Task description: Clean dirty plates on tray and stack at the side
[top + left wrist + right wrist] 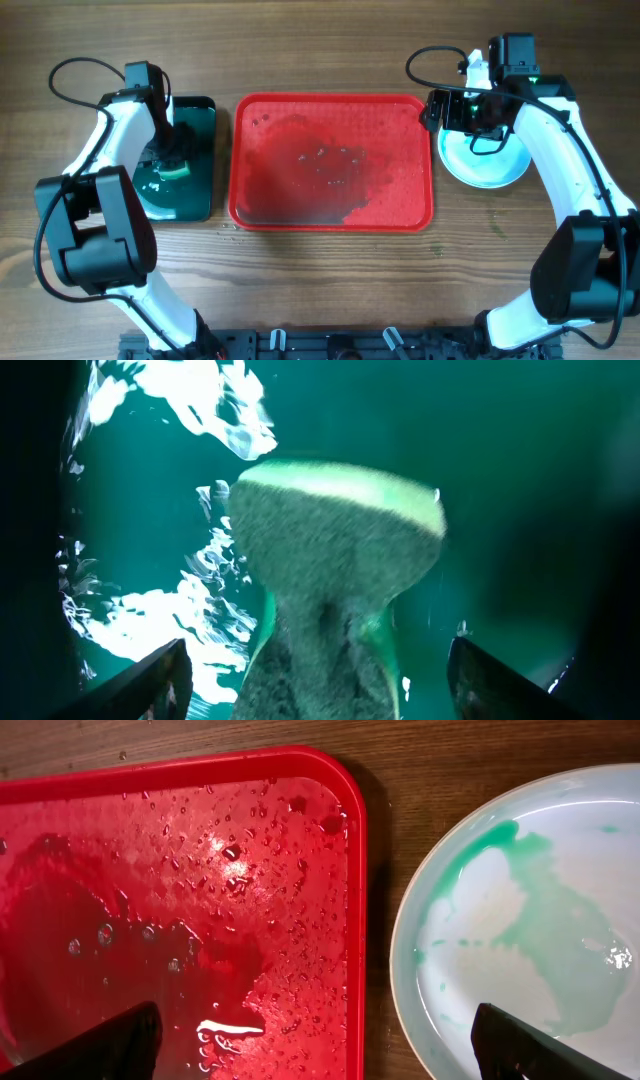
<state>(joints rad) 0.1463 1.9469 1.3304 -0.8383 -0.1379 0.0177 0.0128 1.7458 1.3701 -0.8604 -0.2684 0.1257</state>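
The red tray [250,205] lies in the middle, wet and without plates; its right rim shows in the right wrist view [355,900]. A pale aqua plate [490,168] with a green smear sits on the table just right of the tray, also in the right wrist view [520,930]. Whether other plates lie under it I cannot tell. My right gripper [452,112] [312,1030] is open and empty, hovering over the gap between tray rim and plate. My left gripper [170,150] [318,670] is open, its fingers either side of a green sponge [335,530] without touching it.
A smaller dark green tray [200,110] stands left of the red tray, with water in it [150,630]; the sponge [176,168] lies there. Bare wooden table [330,290] runs along the front.
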